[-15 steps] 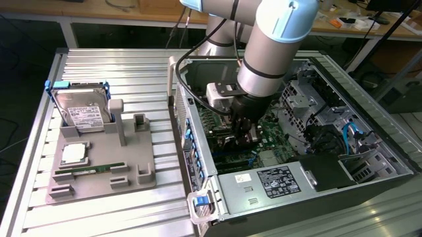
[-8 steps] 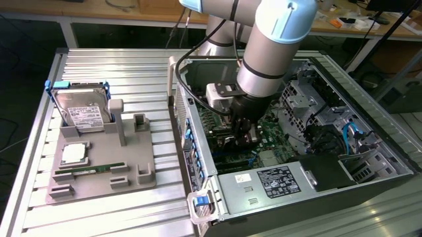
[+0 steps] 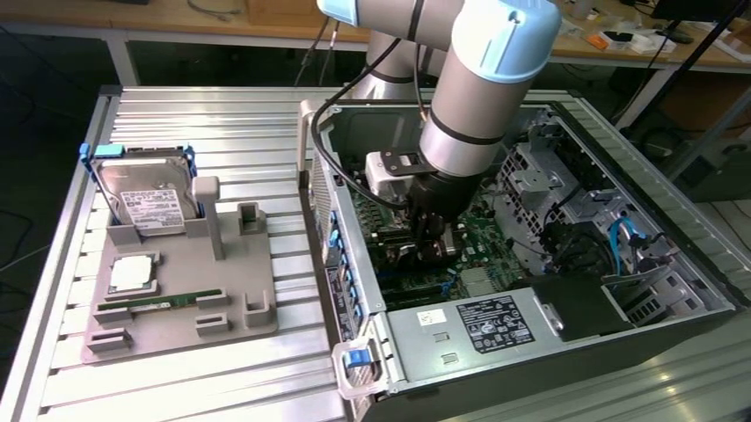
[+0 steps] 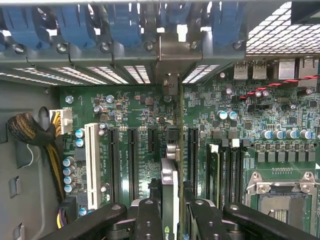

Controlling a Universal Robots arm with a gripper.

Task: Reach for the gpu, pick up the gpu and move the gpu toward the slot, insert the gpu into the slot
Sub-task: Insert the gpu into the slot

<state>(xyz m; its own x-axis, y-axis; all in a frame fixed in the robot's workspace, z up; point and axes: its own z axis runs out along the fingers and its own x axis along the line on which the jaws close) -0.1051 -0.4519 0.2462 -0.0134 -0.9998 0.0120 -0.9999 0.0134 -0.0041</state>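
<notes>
the gripper (image 4: 172, 212) was clamped on the gpu (image 4: 170, 165), held edge-on inside the open computer case (image 3: 657, 290), directly above the motherboard (image 4: 135, 115). pickup and transfer appeared done. whether the card was seated in a slot could not be told.

The arm reaches down into the open computer case (image 3: 610, 352), which stands at the table's (image 3: 211, 114) edge on the exterior view's right. The end effector (image 3: 428, 249) hangs just above the green motherboard (image 3: 470, 230). A hard drive (image 3: 147, 200) stands in the grey fixture (image 3: 176, 290).
</notes>
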